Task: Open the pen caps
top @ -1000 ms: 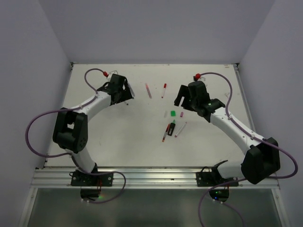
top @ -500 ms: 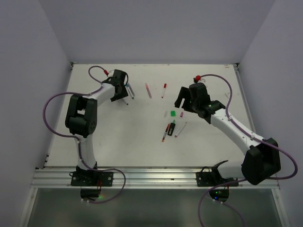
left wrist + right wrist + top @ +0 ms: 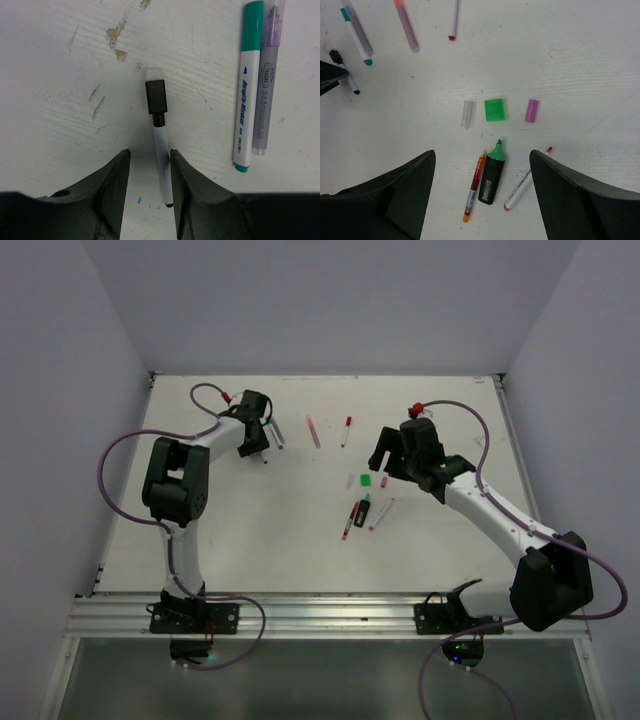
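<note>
In the left wrist view, a thin white pen (image 3: 161, 155) with a black cap (image 3: 156, 97) lies on the table. My left gripper (image 3: 148, 155) is open and straddles its barrel, with the pen close to the right finger (image 3: 187, 190). In the top view my left gripper (image 3: 262, 447) is just left of centre. My right gripper (image 3: 481, 152) is wide open and empty above a loose green cap (image 3: 494, 109), a magenta cap (image 3: 531, 110) and a clear cap (image 3: 467, 114). Below them lie an uncapped green-and-black highlighter (image 3: 491, 172), a red pen (image 3: 474, 186) and a whitish pen (image 3: 525, 185).
A teal-capped pen (image 3: 246, 85) and a purple-tinted pen (image 3: 265, 75) lie side by side right of my left gripper. A pink pen (image 3: 314, 431) and a red-tipped pen (image 3: 346, 430) lie at the far middle. The white tabletop (image 3: 250, 530) is walled on three sides.
My left arm has folded in at the elbow and its gripper has shifted slightly right, over the black-capped pen. My right arm has barely moved.
</note>
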Tool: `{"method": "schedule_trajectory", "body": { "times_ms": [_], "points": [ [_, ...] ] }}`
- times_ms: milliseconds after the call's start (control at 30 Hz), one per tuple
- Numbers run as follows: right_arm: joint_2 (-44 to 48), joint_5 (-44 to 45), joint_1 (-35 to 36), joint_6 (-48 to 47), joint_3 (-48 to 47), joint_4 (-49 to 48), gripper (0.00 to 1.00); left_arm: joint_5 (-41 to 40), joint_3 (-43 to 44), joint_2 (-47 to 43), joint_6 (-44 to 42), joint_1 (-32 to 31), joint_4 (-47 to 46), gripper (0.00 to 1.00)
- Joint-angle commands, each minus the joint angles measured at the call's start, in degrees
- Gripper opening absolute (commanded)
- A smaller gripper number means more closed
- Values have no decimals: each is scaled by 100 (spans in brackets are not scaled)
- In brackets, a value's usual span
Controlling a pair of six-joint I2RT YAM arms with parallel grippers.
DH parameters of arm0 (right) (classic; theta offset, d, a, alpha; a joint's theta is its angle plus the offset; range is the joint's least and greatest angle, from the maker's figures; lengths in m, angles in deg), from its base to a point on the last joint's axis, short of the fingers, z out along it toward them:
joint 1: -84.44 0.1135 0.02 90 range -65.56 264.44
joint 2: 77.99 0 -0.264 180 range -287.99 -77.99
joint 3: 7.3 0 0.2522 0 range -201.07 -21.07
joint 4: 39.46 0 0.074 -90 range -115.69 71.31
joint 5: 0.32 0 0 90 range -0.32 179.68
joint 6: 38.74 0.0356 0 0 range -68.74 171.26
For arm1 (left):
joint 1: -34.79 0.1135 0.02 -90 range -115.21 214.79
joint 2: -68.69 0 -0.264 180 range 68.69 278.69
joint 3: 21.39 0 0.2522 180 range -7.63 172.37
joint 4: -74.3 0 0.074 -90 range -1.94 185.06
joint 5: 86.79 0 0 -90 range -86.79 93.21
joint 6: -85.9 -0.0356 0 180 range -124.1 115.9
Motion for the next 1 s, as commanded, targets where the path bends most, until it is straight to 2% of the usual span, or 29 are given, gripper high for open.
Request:
{"method": "schedule_trajectory", "body": {
  "times_ms": [0, 233, 267, 333, 567, 733, 833, 967],
  "points": [
    [248, -69, -10, -26, 111, -210, 80, -70, -25, 95, 59, 48, 21, 41],
    [301, -148, -27, 44, 217, -263, 80, -78, -227, 86, -73, 48, 100, 38],
    [319, -157, -27, 62, 243, -271, 80, -87, -279, 33, -90, 48, 92, 34],
    [328, -166, -18, 88, 270, -298, 80, -87, -428, -20, -169, 48, 83, 32],
    [275, -456, -18, 220, 331, -500, 79, 71, -1139, -607, -389, 48, -66, 0],
    [99, -754, -18, 290, 244, -851, 79, 395, -1703, -1258, -758, 48, -277, 0],
    [-128, -1061, 17, 413, 86, -1079, 78, 957, -2159, -1837, -1092, 39, -662, 0],
    [-489, -1168, 148, 501, -230, -1256, 78, 2562, -2976, -2925, -1496, 13, -1522, 0]
  ]
}}
